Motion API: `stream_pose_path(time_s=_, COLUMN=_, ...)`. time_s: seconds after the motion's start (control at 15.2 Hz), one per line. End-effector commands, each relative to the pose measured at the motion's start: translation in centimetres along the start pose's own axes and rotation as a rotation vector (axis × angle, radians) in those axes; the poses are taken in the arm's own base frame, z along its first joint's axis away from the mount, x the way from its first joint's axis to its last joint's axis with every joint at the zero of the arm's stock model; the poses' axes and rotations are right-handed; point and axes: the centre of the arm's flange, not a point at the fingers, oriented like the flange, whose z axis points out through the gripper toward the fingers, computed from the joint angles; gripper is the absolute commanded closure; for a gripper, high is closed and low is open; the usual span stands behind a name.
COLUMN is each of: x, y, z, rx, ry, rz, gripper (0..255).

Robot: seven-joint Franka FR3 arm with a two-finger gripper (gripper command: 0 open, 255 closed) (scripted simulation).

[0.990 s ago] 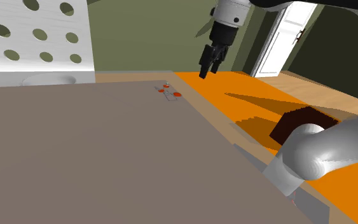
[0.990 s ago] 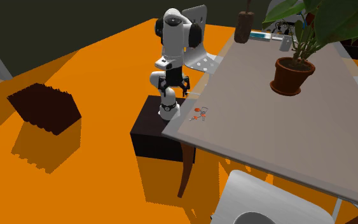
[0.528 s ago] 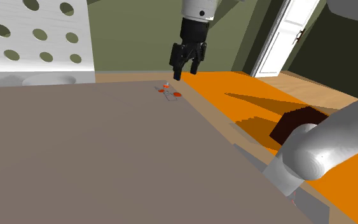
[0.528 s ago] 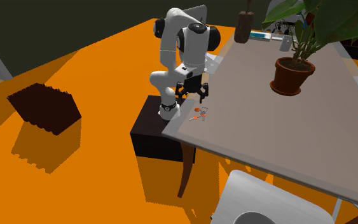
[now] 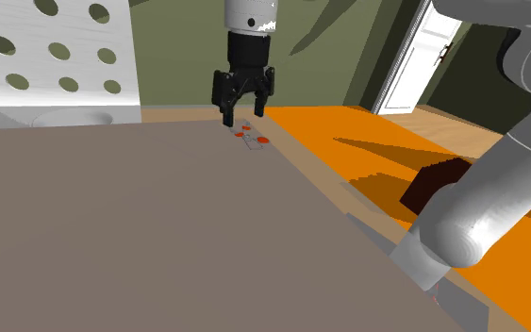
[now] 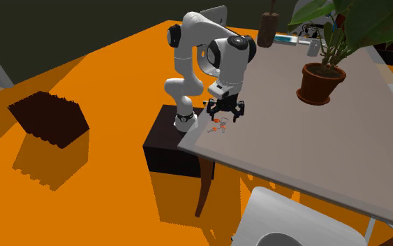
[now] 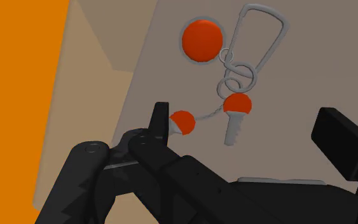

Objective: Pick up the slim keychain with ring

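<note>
Silver thin keychain with rings and red tags point(image 7: 234, 76) looks light and floppy; we would pinch its stiff key point(image 7: 234, 126) with our wide-open black hand point(image 5: 242, 115).

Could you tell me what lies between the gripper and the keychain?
Nothing but bare table: in the wrist view the keychain lies on it just ahead of the open gripper, with no other object between them.

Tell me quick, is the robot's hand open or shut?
Hand: open, holding nothing; the keychain lies on the table below it.
</note>
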Motion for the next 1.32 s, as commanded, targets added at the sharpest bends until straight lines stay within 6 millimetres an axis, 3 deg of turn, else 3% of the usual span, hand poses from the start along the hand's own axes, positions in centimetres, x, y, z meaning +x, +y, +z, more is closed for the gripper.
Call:
stream_pose_path(time_s=0.0, x=0.0, y=-0.1, z=1.1, rx=0.000, ry=-0.001, rz=0.001, gripper=0)
stream_pose_path(time_s=0.2, x=0.2, y=-0.2, z=2.9, rx=0.000, ry=-0.001, rz=0.001, gripper=0)
stream_pose_path(time_s=0.33, x=0.2, y=-0.2, z=2.9, rx=0.000, ry=-0.001, rz=0.001, gripper=0)
stream_pose_path(time_s=0.4, x=0.1, y=-0.2, z=3.0, rx=0.000, ry=-0.001, rz=0.001, gripper=255)
stream_pose_path(time_s=0.92, x=-0.1, y=0.5, z=3.1, rx=0.001, ry=-0.002, rz=0.001, gripper=255)
stream_pose_path(time_s=0.99, x=0.2, y=-0.2, z=2.9, rx=0.000, ry=-0.001, rz=0.001, gripper=255)
stream_pose_path(time_s=1.25, x=0.0, y=-0.1, z=0.8, rx=0.000, ry=-0.001, rz=0.001, gripper=255)
